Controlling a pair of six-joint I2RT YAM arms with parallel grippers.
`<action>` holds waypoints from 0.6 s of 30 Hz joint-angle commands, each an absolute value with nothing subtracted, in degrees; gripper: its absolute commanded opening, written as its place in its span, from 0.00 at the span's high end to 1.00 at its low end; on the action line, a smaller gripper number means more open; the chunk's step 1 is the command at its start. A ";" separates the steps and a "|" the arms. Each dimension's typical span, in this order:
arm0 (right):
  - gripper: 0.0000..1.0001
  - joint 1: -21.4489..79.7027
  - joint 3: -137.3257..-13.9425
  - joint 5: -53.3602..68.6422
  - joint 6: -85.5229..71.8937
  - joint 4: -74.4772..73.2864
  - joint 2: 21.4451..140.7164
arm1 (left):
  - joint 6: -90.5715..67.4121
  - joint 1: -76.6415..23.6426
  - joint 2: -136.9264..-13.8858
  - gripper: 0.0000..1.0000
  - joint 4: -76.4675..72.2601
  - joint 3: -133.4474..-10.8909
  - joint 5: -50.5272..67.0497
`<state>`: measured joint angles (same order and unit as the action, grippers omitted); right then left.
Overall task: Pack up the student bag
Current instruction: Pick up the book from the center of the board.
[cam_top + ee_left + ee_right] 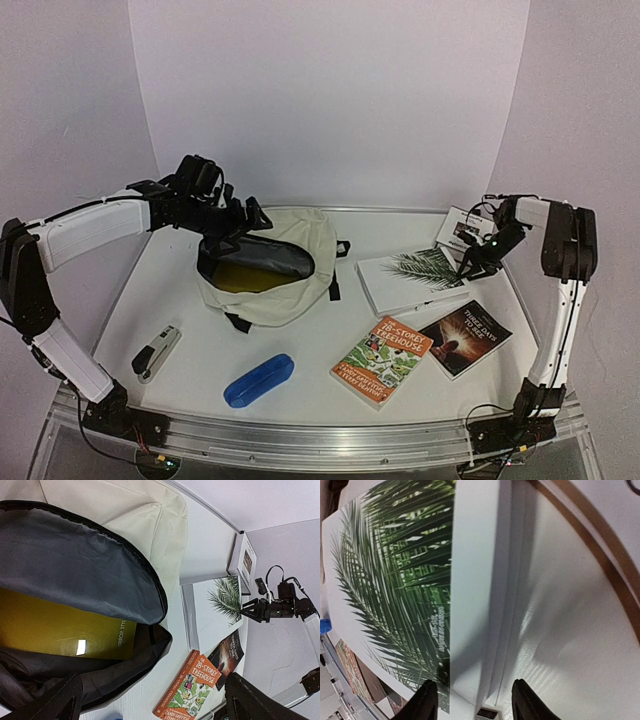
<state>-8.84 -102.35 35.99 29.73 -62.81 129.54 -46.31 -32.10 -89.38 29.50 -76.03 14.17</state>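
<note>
The student bag (290,290) lies open in the middle of the table, cream outside (125,510) with a dark lining. A yellow book (245,275) (60,630) lies inside it. My left gripper (243,222) hovers over the bag's far rim, its jaws (152,690) spread wide with nothing between them. A white book with a palm leaf on its cover (415,278) (395,580) lies flat to the right of the bag. My right gripper (470,262) (474,695) straddles that book's right edge. One finger is over the cover and one over the table, with a gap showing on each side.
An orange Treehouse book (382,360) and a dark book (466,337) lie at the front right. A blue pencil case (259,380) and a stapler (157,353) sit at the front left. A small white booklet (462,228) lies behind the right gripper.
</note>
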 commanded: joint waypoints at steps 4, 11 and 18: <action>0.80 -8.53 -105.75 42.00 29.33 -66.91 132.45 | -46.00 -32.15 -88.97 0.01 28.58 -78.03 12.36; 1.00 -8.53 -111.41 44.75 30.33 -70.50 128.58 | -43.93 -32.18 -88.93 0.01 29.37 -79.64 13.01; 1.00 -6.63 -119.17 48.07 34.28 -75.68 124.19 | -37.35 -32.47 -91.86 0.00 30.90 -86.00 16.37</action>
